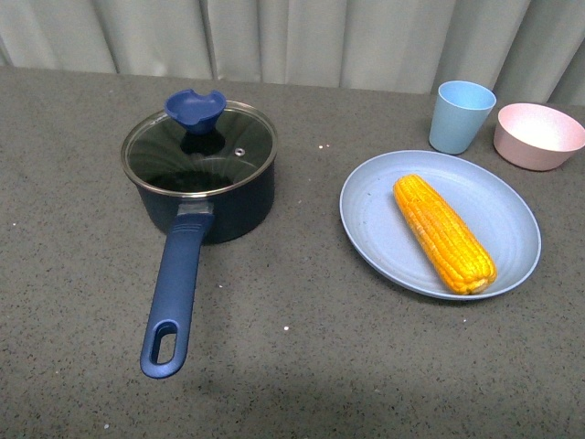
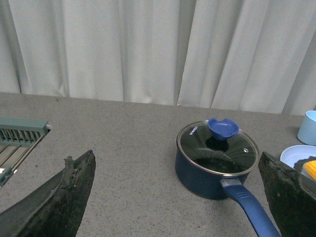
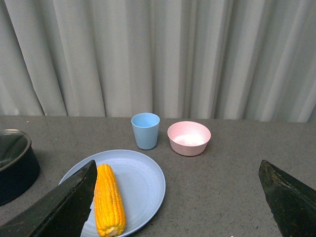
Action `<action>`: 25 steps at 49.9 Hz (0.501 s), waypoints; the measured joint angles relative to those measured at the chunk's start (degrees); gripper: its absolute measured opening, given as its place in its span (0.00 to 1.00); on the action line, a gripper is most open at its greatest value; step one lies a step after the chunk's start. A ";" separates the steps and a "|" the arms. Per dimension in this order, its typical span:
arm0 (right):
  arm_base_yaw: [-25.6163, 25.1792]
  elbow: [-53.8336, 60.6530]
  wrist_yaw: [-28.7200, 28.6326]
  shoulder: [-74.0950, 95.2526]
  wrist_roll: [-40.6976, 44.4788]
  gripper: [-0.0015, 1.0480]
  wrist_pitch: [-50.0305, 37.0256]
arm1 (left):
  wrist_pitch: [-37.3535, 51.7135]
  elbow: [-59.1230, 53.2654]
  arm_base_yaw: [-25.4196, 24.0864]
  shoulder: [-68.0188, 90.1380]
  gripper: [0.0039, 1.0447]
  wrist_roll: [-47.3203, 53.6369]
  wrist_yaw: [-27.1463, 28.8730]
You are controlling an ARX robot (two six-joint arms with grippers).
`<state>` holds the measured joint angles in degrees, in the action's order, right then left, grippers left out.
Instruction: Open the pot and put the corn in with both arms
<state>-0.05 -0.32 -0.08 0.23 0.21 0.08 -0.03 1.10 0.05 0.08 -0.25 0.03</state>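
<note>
The navy-blue pot (image 1: 206, 197) stands on the table at the left, its long blue handle (image 1: 176, 293) pointing toward me. A glass lid (image 1: 238, 137) with a blue knob (image 1: 196, 109) covers it. The yellow corn (image 1: 443, 232) lies on a light-blue plate (image 1: 375, 206) at the right. Neither arm shows in the front view. My left gripper (image 2: 177, 197) is open and empty, set back from the pot (image 2: 197, 173). My right gripper (image 3: 177, 197) is open and empty, with the corn (image 3: 108, 200) by one finger (image 3: 64, 207).
A light-blue cup (image 1: 461, 116) and a pink bowl (image 1: 537, 135) stand behind the plate at the far right. A grey curtain hangs behind the table. A green rack (image 2: 22, 131) shows at the edge of the left wrist view.
</note>
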 joint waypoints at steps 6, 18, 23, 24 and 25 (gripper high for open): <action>0.00 0.00 0.00 0.00 0.00 0.91 0.00 | 0.00 0.02 0.00 0.00 0.94 0.00 0.00; 0.00 0.00 0.02 0.00 0.00 0.91 0.00 | 0.00 0.02 0.00 0.00 0.94 0.00 0.00; 0.00 0.00 0.00 0.00 0.00 0.91 0.00 | 0.00 0.02 0.00 0.00 0.94 0.00 0.00; 0.00 0.00 0.02 0.00 0.00 0.91 0.00 | 0.00 0.00 0.00 0.00 0.94 0.00 0.00; 0.00 0.00 0.00 0.00 0.00 0.91 0.00 | 0.00 0.02 0.00 0.00 0.94 0.00 0.00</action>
<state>-0.05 -0.32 -0.08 0.23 0.21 0.08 -0.03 1.13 0.05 0.08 -0.25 0.03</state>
